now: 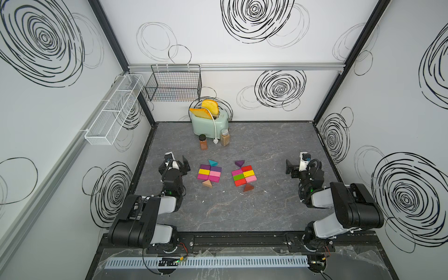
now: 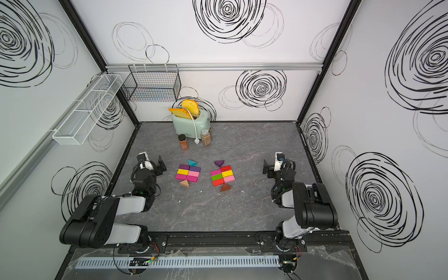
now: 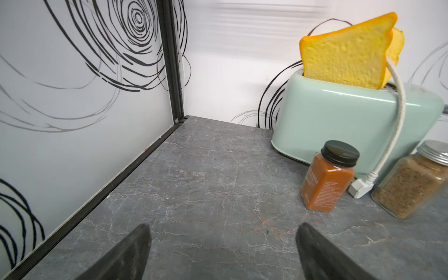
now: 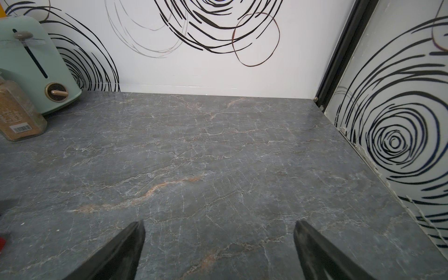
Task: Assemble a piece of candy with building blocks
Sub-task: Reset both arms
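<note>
Building blocks (image 1: 214, 173): where do you find them?
— You see them in both top views, in two flat clusters side by side at mid-table (image 1: 242, 213), near each other but not touching. Each is a patch of bricks with a triangle at either end.
— And your grippers?
— Your left gripper (image 3: 223, 229) and right gripper (image 4: 219, 225) both stand wide, holding nothing, each off to its own side of the blocks.
</note>
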{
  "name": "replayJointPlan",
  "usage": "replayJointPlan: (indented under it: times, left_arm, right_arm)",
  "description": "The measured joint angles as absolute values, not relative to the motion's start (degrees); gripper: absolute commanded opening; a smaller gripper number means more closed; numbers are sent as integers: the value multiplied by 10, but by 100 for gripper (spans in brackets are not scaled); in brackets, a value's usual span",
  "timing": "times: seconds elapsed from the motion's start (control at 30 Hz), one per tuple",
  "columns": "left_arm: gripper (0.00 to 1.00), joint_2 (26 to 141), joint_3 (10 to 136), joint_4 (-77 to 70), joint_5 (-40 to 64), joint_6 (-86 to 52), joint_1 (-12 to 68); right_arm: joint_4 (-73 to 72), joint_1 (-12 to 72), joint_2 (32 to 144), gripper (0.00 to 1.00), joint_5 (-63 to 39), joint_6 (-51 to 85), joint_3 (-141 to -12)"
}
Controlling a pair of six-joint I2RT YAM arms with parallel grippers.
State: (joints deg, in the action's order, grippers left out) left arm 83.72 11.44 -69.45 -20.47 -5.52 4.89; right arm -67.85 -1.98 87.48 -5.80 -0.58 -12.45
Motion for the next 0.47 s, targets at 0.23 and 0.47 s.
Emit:
replayJointPlan:
  times: [0.23, 0.47]
  left_arm:
    - [98, 843, 106, -708, -182, -46, 49]
    - [98, 843, 106, -709, -179, -43, 49]
  right_arm:
    - [-681, -18, 875, 99, -53, -6, -124]
    - [-681, -17, 875, 99, -53, -6, -124]
